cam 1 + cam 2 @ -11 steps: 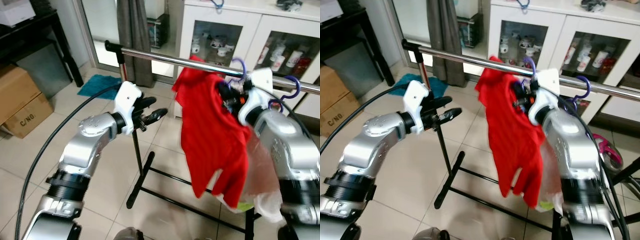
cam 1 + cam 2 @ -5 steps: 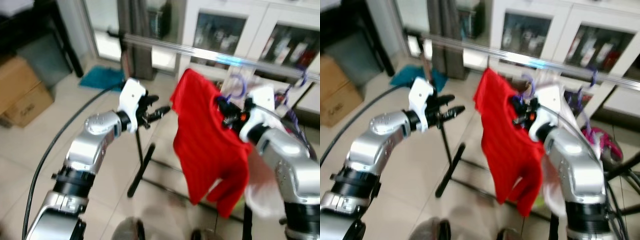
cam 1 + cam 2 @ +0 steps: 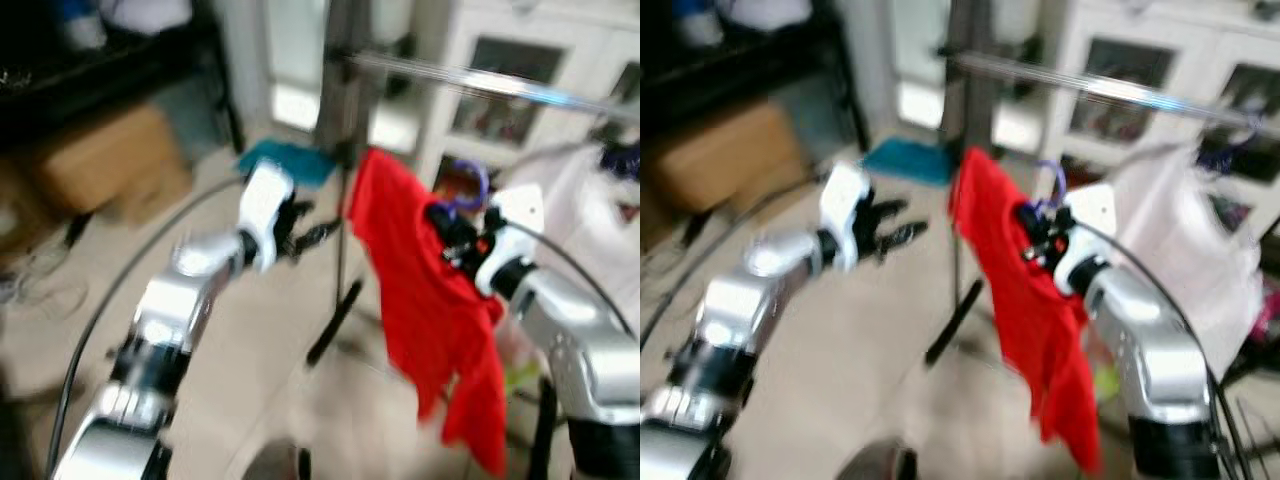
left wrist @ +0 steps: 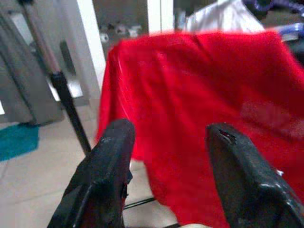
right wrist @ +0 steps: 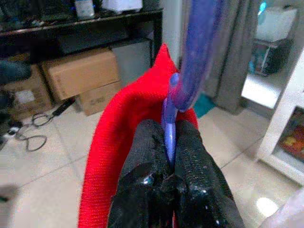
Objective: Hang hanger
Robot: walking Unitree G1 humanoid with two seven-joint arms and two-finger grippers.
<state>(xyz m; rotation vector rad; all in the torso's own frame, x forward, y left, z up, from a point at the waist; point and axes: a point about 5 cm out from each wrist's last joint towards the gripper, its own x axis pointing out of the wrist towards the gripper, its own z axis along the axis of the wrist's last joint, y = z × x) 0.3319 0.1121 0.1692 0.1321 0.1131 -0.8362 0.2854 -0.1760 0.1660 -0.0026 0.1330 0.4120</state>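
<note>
Right gripper (image 5: pixel 166 156) pinched tight on the neck of the purple hanger (image 5: pixel 190 61), just under the hook. Red shirt (image 3: pixel 425 300) draped on the hanger, hanging below the rail (image 3: pixel 480 82) and nearer than it; hook not over the rail. Left gripper (image 4: pixel 168 156) spread wide and empty, held out to the left of the shirt. White garment (image 3: pixel 1180 260) already on the rail, far right. Head views blurred.

Risks, as judged:
- Grip is on a thin, round neck; the shirt's weight could twist the hanger between the fingers, turning the hook away from the rail.
- Hook may strike the rail's underside or miss it if lifted short.
- Shirt could slide off a tilted hanger.
- Crowding the white garment could snag its hanger.
</note>
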